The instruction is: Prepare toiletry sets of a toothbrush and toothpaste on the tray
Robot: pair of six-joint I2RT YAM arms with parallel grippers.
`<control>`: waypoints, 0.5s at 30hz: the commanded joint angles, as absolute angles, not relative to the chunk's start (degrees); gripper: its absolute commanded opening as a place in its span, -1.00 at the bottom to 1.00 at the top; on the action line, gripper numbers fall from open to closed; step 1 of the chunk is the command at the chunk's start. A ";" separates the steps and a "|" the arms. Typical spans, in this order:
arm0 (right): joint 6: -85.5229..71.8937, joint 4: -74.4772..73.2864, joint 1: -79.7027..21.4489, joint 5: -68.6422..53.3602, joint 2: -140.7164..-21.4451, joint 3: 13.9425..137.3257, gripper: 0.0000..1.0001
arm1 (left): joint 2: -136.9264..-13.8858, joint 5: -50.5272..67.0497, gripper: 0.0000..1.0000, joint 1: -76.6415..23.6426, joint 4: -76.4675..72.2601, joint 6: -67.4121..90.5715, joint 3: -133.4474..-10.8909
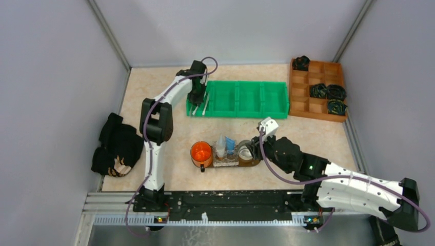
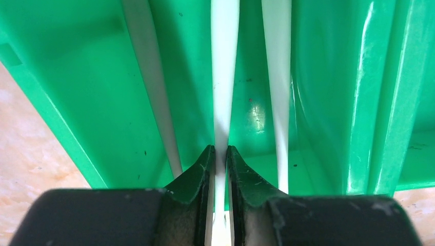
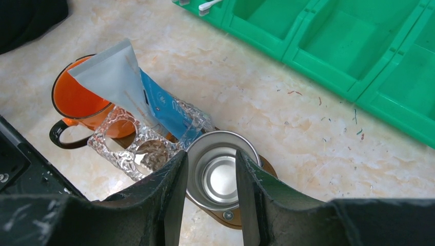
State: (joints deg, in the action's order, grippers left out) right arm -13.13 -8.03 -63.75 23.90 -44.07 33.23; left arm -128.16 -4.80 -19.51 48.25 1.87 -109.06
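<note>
Three toothbrushes lie in the green bin; left gripper jaws pinch the middle toothbrush. Right gripper, jaws parted, hangs over one steel cup beside two tubes, lower centre.

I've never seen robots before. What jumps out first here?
The bright green bin at the back catches the eye, with the left gripper pinching one white toothbrush in its end compartment. In front of it, a dark tray carries an orange mug, a white tube and a blue tube in a clear holder, and a metal cup, with the right gripper open over the cup.
</note>
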 commanded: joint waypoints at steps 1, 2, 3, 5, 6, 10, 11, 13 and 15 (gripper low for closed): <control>-13.01 -5.14 -64.25 23.60 -44.27 32.65 -0.22 | -127.05 -3.60 -0.62 -19.33 51.93 2.67 -110.00; -12.97 -5.08 -64.25 23.66 -44.29 32.61 -0.22 | -126.87 -3.67 -0.63 -19.34 52.21 2.76 -109.96; -12.96 -5.10 -64.25 23.59 -44.27 32.61 -0.22 | -126.59 -3.84 -0.64 -19.34 52.54 3.00 -109.98; -13.01 -4.89 -64.25 23.53 -44.31 32.52 -0.23 | -125.45 -4.62 -0.66 -19.23 52.62 3.64 -109.99; -13.03 -4.83 -64.25 23.57 -44.36 32.52 -0.23 | -124.64 -4.81 -0.67 -19.25 52.34 3.84 -110.02; -12.82 -4.75 -64.30 23.53 -44.55 32.68 -0.23 | -121.40 -4.04 -0.68 -19.25 52.04 4.69 -111.86; -12.83 -4.75 -64.25 23.59 -44.59 32.75 -0.23 | -120.72 -3.63 -0.68 -19.24 52.25 4.85 -112.74; -12.72 -4.74 -64.26 23.45 -44.70 32.86 -0.24 | -119.23 -2.72 -0.68 -19.23 52.54 5.36 -114.24; -12.66 -4.70 -64.25 23.43 -44.84 32.96 -0.24 | -117.25 -1.73 -0.68 -19.25 52.42 6.01 -114.79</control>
State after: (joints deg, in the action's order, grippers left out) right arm -13.10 -6.83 -63.75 23.88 -44.45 32.56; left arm -123.15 -4.01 -19.51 51.92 4.36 -111.13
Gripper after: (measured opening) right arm 0.385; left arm 0.168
